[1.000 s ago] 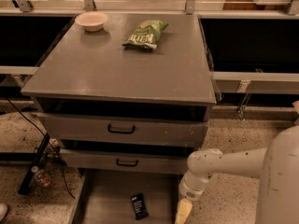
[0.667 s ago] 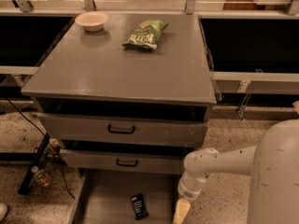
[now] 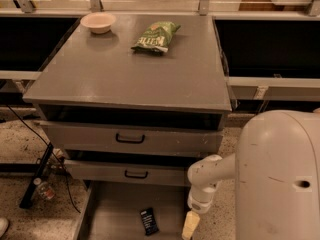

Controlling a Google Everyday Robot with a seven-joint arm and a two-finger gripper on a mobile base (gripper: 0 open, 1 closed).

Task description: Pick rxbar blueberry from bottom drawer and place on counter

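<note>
- Since a moment ago, the gripper (image 3: 189, 226) has slid a little left, toward the rxbar blueberry (image 3: 148, 221).
- Now it hangs by the bottom drawer's (image 3: 115, 209) right edge. I cannot tell how open it is.
- The bar lies flat on the drawer floor, not held.
- It looks light, thin and slippery, so pinch its long sides.
- I count one bar, three drawers, and one chip bag (image 3: 156, 36) and one bowl (image 3: 98, 22) on the worktop (image 3: 125, 79).
</note>
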